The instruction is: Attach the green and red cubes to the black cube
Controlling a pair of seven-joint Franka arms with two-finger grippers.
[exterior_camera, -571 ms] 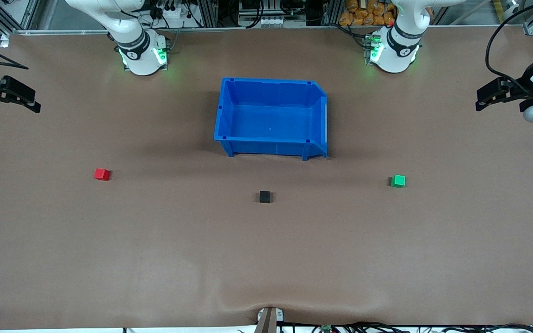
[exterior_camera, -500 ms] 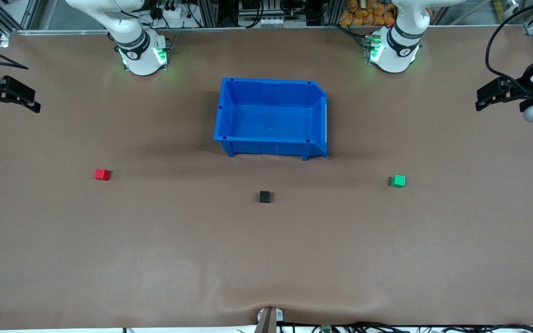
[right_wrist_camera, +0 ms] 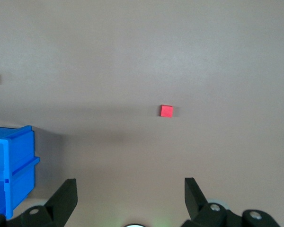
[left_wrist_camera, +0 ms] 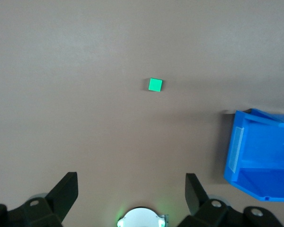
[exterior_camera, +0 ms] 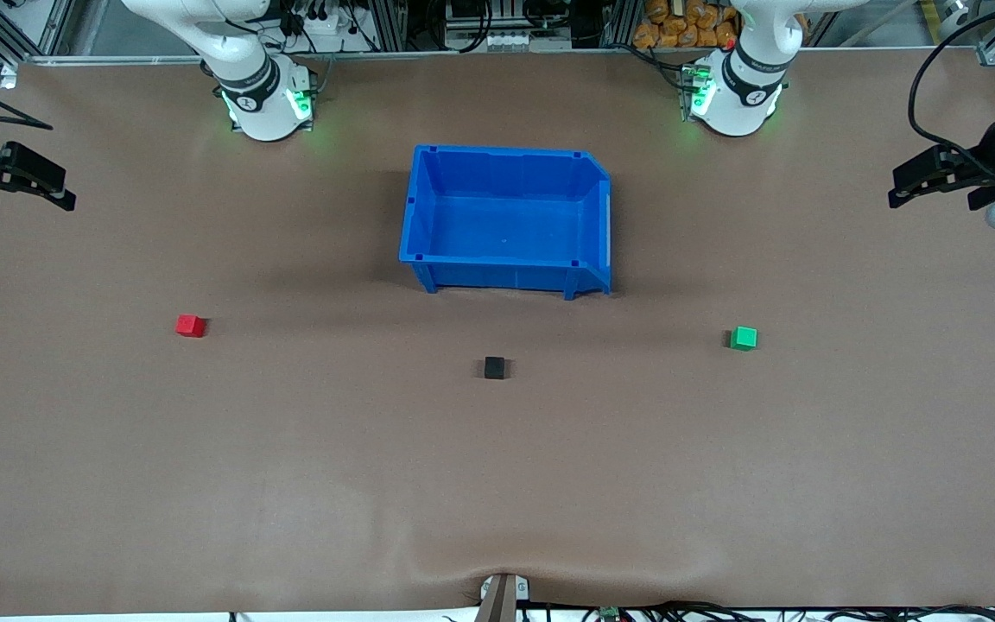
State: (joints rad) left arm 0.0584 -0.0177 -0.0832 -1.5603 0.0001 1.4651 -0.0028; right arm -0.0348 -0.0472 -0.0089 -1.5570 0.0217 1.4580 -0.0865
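A: Progress first: we are seeing nothing attached yet. Taking the blue bin [exterior_camera: 506,220] as our landmark, the black cube [exterior_camera: 494,367] is sitting on the tabletop [exterior_camera: 497,484] nearer the front camera than the bin. The red cube [exterior_camera: 190,326] is lying well apart from it toward the right arm's end, and the green cube [exterior_camera: 744,338] well apart toward the left arm's end.

B: And we are holding nothing. The left gripper [exterior_camera: 925,180] is hanging high over the tabletop at the left arm's end, fingers spread wide and empty. The right gripper [exterior_camera: 27,183] is doing the same at the right arm's end.

A: So both fetches and both joins are waiting, we are judging.

B: On heading: cubes are offering no long axis. The black and red ones are sitting roughly square to the bin's walls; the green one is looking slightly turned in the left wrist view [left_wrist_camera: 155,85].
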